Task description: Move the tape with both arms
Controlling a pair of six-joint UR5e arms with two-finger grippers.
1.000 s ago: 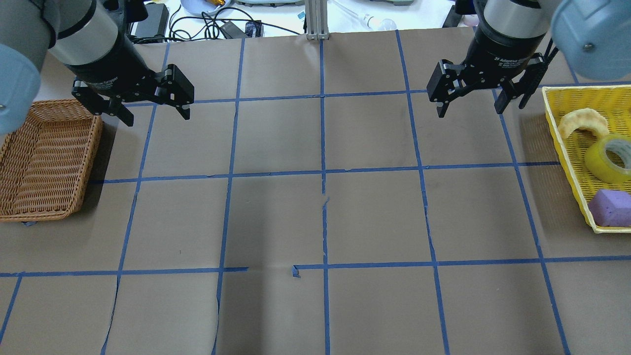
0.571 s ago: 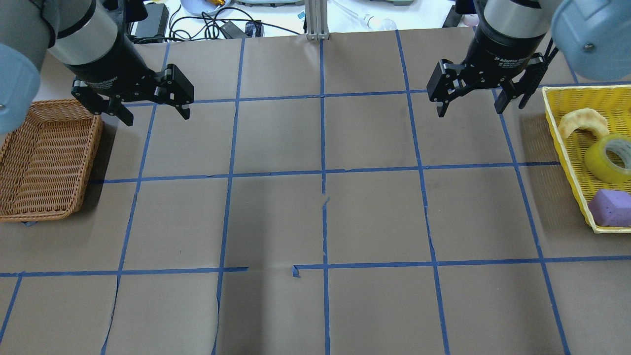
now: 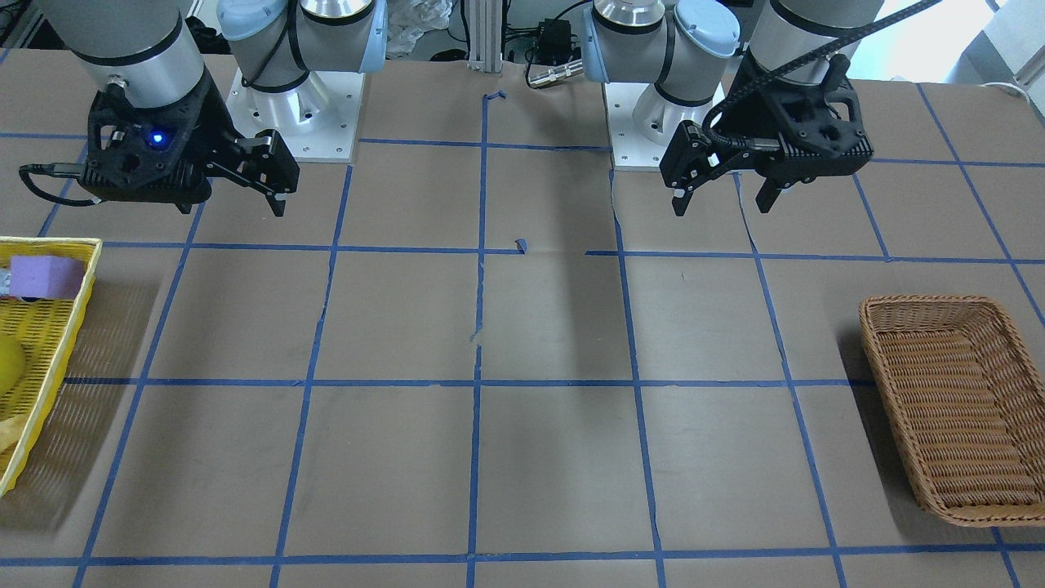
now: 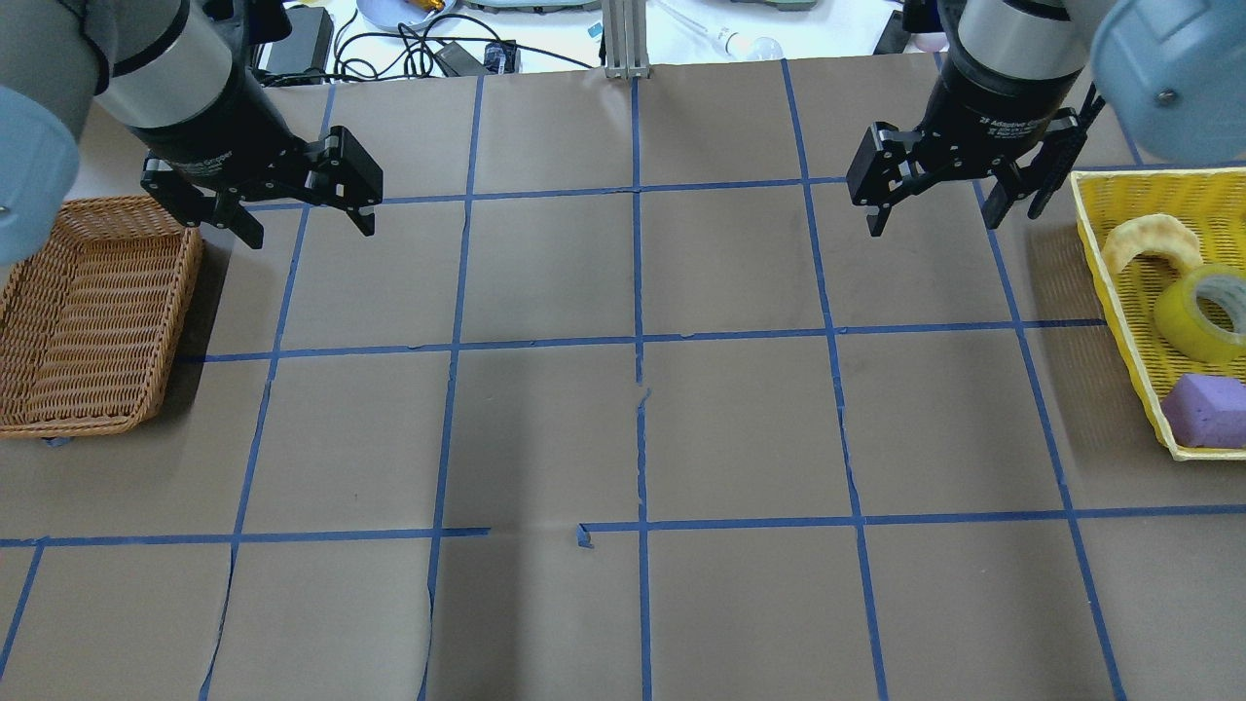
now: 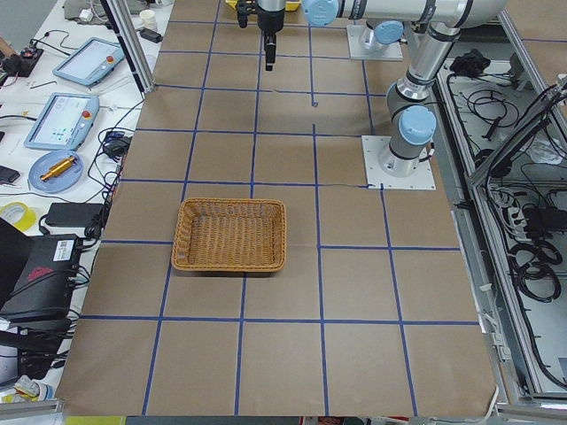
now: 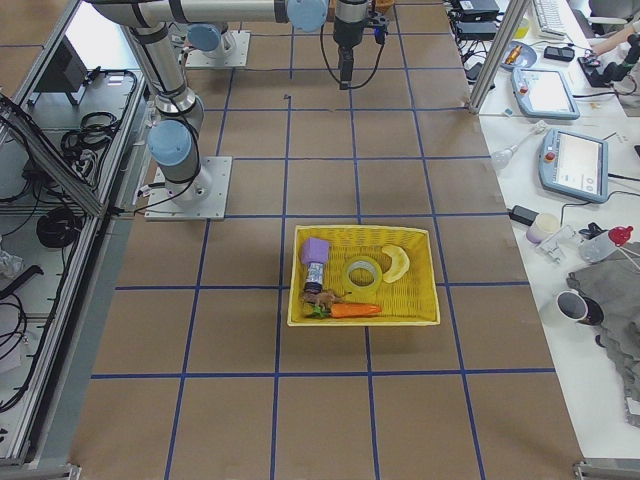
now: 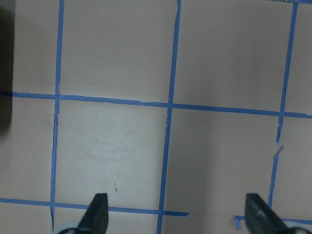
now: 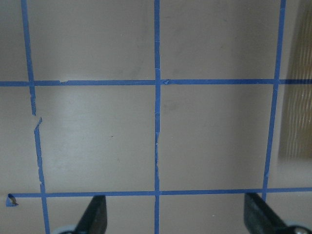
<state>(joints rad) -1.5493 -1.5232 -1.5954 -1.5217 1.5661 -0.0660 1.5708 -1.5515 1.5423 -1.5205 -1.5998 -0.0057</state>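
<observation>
The yellow tape roll point(image 4: 1176, 329) lies flat in the yellow basket point(image 4: 1122, 297) at the table's right edge. It also shows in the exterior right view point(image 6: 347, 274). My right gripper point(image 4: 933, 226) hangs open and empty above the table, to the left of the basket and farther back than the tape. Its wrist view point(image 8: 176, 214) shows only paper and blue grid lines between the fingertips. My left gripper point(image 4: 311, 234) is open and empty above the far left of the table, beside the wicker basket point(image 4: 88, 312). Its wrist view point(image 7: 178, 217) shows bare paper.
The yellow basket also holds a purple block point(image 4: 1207, 409), a pale curved piece point(image 4: 1154, 239) and an orange carrot point(image 6: 350, 310). The wicker basket point(image 3: 955, 408) holds nothing. Brown paper with blue tape lines covers the table. Cables and devices lie beyond the far edge.
My right gripper has shifted slightly to the right, toward the yellow basket. The left arm and the tape have not moved.
</observation>
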